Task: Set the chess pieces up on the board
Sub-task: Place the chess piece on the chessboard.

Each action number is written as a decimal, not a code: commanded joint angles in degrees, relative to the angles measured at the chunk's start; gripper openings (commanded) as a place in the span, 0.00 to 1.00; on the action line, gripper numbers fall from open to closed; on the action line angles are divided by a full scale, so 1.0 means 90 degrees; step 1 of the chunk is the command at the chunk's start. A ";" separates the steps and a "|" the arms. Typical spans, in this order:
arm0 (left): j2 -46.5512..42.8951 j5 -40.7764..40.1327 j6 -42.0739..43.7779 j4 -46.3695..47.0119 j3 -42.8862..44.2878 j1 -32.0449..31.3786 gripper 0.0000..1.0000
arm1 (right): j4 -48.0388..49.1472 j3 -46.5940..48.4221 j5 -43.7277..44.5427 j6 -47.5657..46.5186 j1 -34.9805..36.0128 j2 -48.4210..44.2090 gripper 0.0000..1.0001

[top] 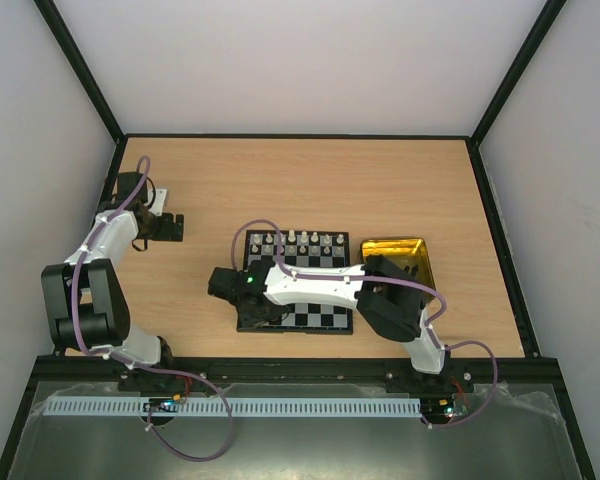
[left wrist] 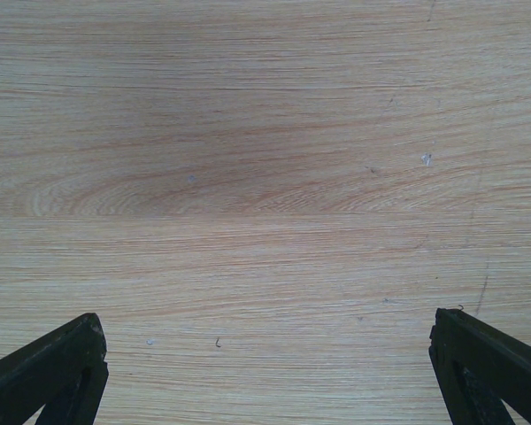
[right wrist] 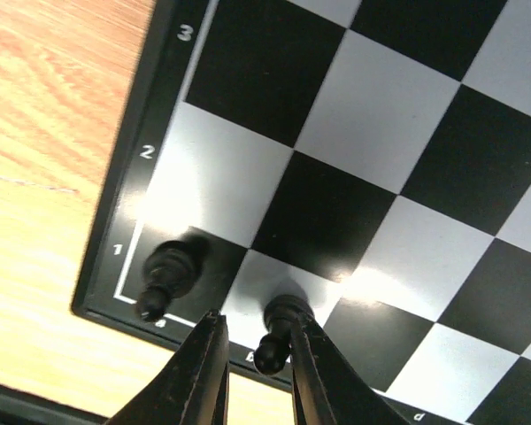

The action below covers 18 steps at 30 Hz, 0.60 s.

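Note:
The board [top: 325,316] lies at the table's middle, with a row of white chess pieces [top: 298,240] along its far edge. My right gripper [top: 227,286] hangs over the board's near left corner. In the right wrist view the board [right wrist: 380,133] fills most of the frame. One black piece [right wrist: 166,274] stands on the corner square by the "1". A second black piece [right wrist: 281,332] stands on the square beside it, between the fingers of my right gripper [right wrist: 257,320]. The right finger touches it and the left finger stands off with a gap. My left gripper [top: 175,228] [left wrist: 265,323] is open and empty over bare wood.
A shiny gold tray [top: 400,256] sits just right of the board, partly under the right arm. The table is walled by black frame rails at its left, right and far edges. The left arm is folded at the far left.

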 commanded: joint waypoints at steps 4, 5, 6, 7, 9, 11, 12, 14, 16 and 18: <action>-0.0114 0.0077 0.0021 -0.0060 0.0013 0.0032 0.99 | -0.0211 0.0312 0.0014 0.0034 0.0149 -0.0022 0.20; -0.0105 0.0077 0.0021 -0.0056 0.0014 0.0033 0.99 | -0.0224 0.0309 0.0023 0.0026 0.0149 -0.0014 0.20; -0.0104 0.0077 0.0022 -0.0057 0.0008 0.0036 0.99 | -0.0251 0.0308 0.0047 0.0024 0.0149 -0.0014 0.20; -0.0097 0.0083 0.0021 -0.0053 0.0004 0.0036 0.99 | -0.0272 0.0308 0.0067 0.0022 0.0149 -0.0005 0.20; -0.0086 0.0087 0.0022 -0.0053 0.0015 0.0031 0.99 | -0.0310 0.0299 0.0114 0.0023 0.0149 -0.0003 0.20; -0.0084 0.0097 0.0018 -0.0055 0.0014 0.0036 0.99 | -0.0326 0.0267 0.0158 0.0017 0.0149 -0.0022 0.20; -0.0077 0.0097 0.0015 -0.0056 0.0015 0.0034 0.99 | -0.0325 0.0248 0.0174 0.0036 0.0149 -0.0028 0.20; -0.0092 0.0097 0.0011 -0.0061 0.0015 0.0031 0.99 | -0.0320 0.0215 0.0200 0.0052 0.0149 -0.0057 0.20; -0.0103 0.0092 0.0011 -0.0067 0.0016 0.0036 0.99 | -0.0347 0.0199 0.0244 0.0067 0.0149 -0.0083 0.20; -0.0113 0.0080 0.0020 -0.0075 0.0008 0.0034 0.99 | -0.0349 0.0154 0.0313 0.0078 0.0142 -0.0146 0.20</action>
